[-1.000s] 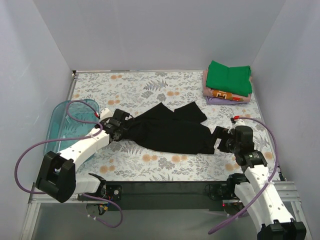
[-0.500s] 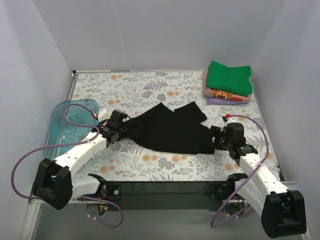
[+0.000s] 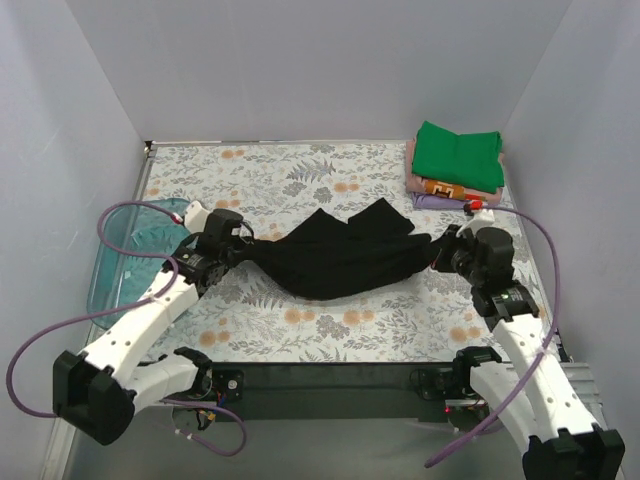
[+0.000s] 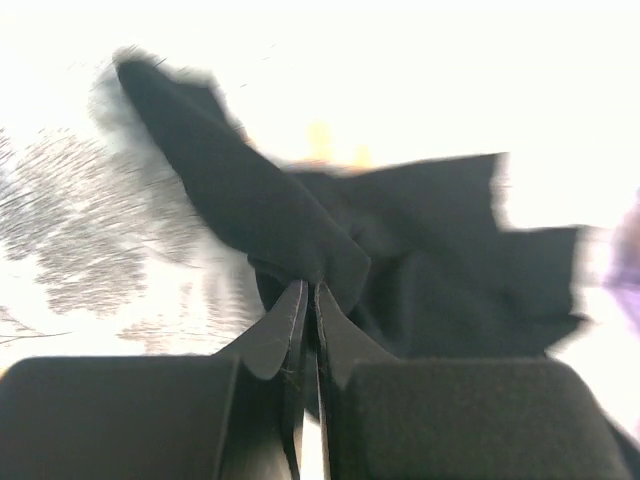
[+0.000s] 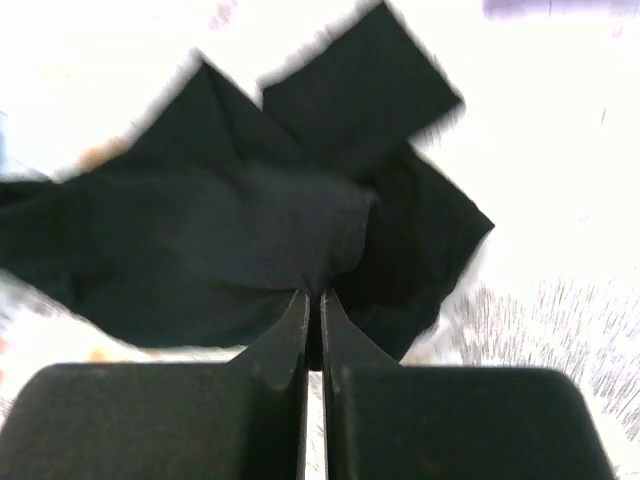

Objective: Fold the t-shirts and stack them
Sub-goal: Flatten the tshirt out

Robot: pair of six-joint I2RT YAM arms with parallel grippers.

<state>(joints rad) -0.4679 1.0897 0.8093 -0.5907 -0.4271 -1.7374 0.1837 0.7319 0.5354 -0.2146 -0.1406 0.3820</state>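
One black t-shirt (image 3: 340,262) stretches across the middle of the floral tabletop (image 3: 290,170), with its long axis running from 9 to 3 o'clock. It is plain, bunched and creased, and a flap juts toward 12. The left end effector (image 3: 244,250) pinches its 9 o'clock end, fingers pressed together on the cloth. The right end effector (image 3: 437,252) pinches the 3 o'clock end the same way. At 2 o'clock sits one stack of folded t-shirts (image 3: 458,158), three in all: green on top, with orange-patterned pink and lavender edges beneath.
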